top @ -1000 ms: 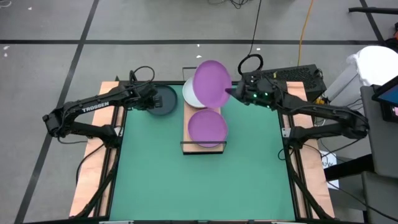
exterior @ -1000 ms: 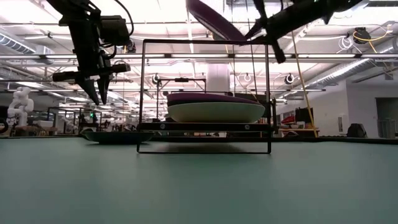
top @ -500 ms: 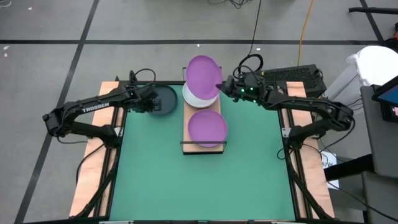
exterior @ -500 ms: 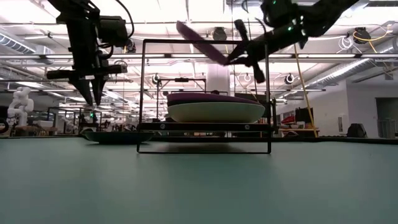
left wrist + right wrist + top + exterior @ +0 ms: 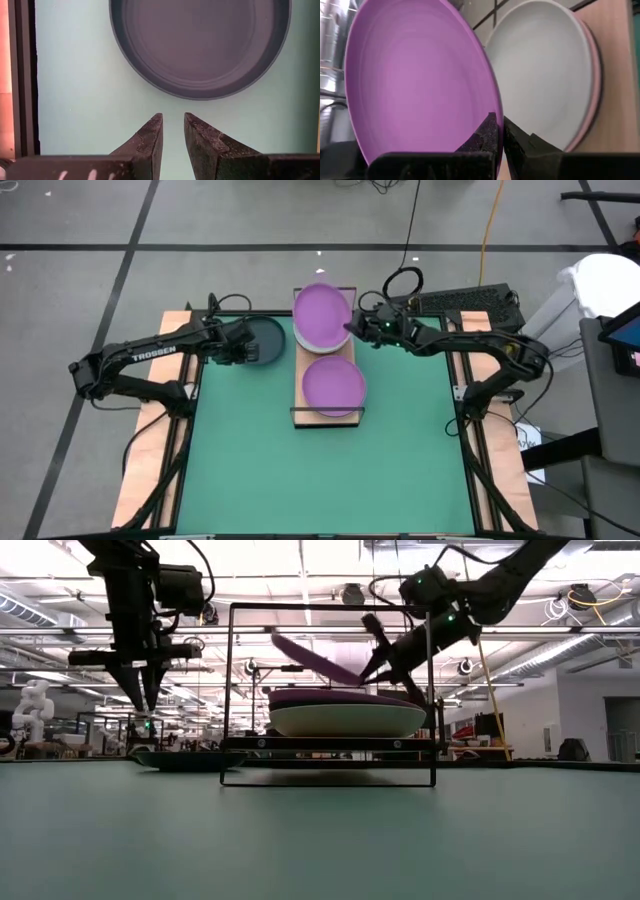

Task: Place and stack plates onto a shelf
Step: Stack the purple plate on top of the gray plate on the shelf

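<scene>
Two purple plates are showing: one is lying on the shelf (image 5: pixel 300 380), the other, a tilted purple plate (image 5: pixel 321 317), is being pinched by the right gripper (image 5: pixel 353 327) above a whitish plate (image 5: pixel 545 70). The left gripper (image 5: pixel 243 350), slightly parted and empty, is hovering over a grey plate (image 5: pixel 200 45).

The word "TROSSEN" is printed in white capitals along the dark left arm (image 5: pixel 150 357), as seen in the high view. No other text, label, number or sign can be read in any of the other views.
</scene>
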Available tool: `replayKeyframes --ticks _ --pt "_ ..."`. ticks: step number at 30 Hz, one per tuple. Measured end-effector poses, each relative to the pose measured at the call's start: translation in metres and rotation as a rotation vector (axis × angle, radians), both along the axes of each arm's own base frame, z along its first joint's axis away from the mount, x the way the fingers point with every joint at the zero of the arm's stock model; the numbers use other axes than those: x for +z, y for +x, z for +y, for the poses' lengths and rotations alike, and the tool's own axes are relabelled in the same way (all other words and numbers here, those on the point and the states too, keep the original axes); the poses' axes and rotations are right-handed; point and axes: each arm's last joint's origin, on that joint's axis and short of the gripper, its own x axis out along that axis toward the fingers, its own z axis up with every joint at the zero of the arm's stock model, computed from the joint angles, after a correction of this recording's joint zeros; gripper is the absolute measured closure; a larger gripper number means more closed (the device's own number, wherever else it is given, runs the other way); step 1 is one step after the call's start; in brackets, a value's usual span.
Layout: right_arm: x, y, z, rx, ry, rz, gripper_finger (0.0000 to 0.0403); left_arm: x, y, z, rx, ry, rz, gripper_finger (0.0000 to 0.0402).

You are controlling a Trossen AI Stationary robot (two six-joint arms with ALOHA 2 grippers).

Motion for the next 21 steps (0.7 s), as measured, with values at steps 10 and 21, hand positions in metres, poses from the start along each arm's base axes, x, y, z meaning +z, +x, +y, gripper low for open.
replayKeyframes --ticks 10,21 --pt "-0.0076 -0.0014 -0.0055 -0.032 -0.101 0.102 0.0403 0.0 0.0 0.0002 0.0 0.0 -0.001 0.0318" --pt "-0.0121 -0.006 -0.0087 -0.012 -0.134 0.184 0.0403 0.0001 0.0001 0.0002 0.002 0.001 -0.002 0.0318"
